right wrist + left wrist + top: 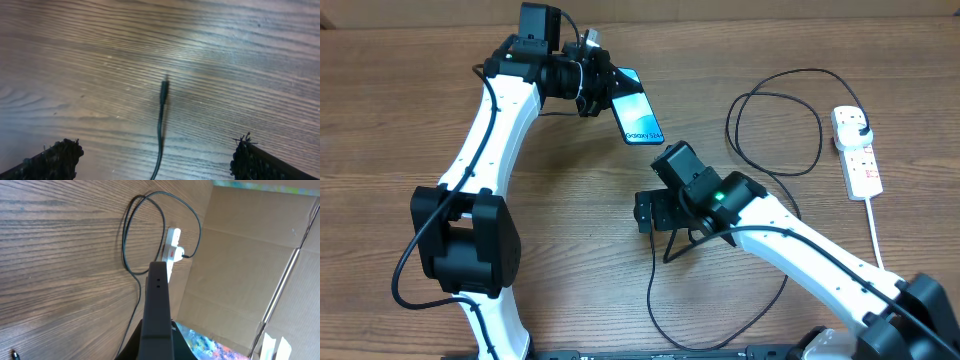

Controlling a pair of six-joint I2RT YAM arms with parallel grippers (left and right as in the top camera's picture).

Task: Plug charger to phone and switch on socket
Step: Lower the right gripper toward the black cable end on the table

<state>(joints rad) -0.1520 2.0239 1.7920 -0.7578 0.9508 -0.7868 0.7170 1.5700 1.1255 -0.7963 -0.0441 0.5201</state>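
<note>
1. Risk first: the small connector tip (163, 90) of the long thin black charger cable (159, 131) lies flat on the brown wood-grain table (400, 100), in the middle of the right wrist view. A thin round wire on a hard top is likely to roll or slip off the pads if the close lands off-centre. It could also be pinched too far behind the tip to steer it
2. The slim rectangular phone with a black frame and blue-teal screen (638, 115) hangs tilted off the table, upper middle of the overhead frame. Its port is small, and I judge that any slant between tip and port could scrape the frame or twist the phone in its grip
3. The cable's slack loops at the upper right of the overhead view and ends in a white plug (861, 126) seated in the white elongated power strip (857, 160). Carrying the tip far could drag that loop or tug the strip out of place before its switch is pressed
4. The right gripper (156, 147) is spread wide, with one finger (57, 160) at the lower left of its wrist view and the other at the lower right. It holds nothing and touches nothing, and the cable runs up between the fingers with the tip just ahead
5. The left gripper (598, 88) is clamped on the phone, which shows edge-on as a dark slab at the bottom centre of the left wrist view. Its own fingers are hidden there
</note>
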